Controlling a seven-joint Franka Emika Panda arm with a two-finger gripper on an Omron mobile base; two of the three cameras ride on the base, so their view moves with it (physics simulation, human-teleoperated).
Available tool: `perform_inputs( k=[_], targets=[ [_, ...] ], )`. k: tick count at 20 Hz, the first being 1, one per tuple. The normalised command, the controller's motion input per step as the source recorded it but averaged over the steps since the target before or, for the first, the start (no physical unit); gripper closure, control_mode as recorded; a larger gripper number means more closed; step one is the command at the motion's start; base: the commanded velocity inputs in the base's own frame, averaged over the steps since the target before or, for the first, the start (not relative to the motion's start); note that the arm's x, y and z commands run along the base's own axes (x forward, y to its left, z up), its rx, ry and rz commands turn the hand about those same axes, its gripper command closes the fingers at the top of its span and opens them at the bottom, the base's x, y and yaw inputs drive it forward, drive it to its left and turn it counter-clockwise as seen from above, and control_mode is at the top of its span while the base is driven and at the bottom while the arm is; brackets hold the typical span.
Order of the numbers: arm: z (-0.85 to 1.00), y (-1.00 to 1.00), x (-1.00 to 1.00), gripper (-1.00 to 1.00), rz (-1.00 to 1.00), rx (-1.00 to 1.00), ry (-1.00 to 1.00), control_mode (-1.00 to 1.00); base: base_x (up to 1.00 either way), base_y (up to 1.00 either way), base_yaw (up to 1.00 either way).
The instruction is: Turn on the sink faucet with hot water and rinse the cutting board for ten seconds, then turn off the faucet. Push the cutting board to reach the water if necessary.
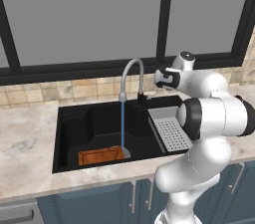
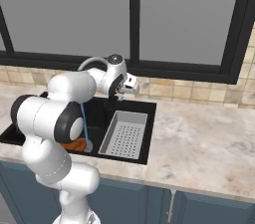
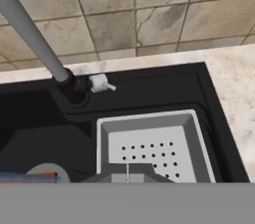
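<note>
One closed gripper (image 2: 130, 87) hangs empty over the drainer tray (image 3: 152, 146), inside the sink (image 1: 72, 118). Beyond and to the left in the hand view sits the faucet (image 3: 30, 31) handle (image 3: 102, 84), stub pointing right. Water (image 1: 122, 123) lands on the cutting board's (image 1: 101, 155) right end.

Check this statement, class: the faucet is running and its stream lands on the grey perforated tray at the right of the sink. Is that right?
Not quite. The water from the sink faucet falls at the cutting board in the sink, not on the tray. The left base view shows it.
</note>
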Motion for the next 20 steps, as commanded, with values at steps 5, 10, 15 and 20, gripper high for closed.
perform_inputs(
  k=[5,10,15,20],
  targets=[
    [-0.11,-0.03,0.06,1.00,0.04,0.00,0.00,-1.00,0.00,0.00,0.00],
    [-0.13,-0.01,0.11,1.00,0.03,0.00,0.00,-1.00,0.00,0.00,0.00],
    [-0.07,-0.02,0.10,1.00,0.02,0.00,0.00,-1.00,0.00,0.00,0.00],
    [0.00,0.00,0.07,1.00,0.01,0.00,0.00,-1.00,0.00,0.00,0.00]
  ],
)
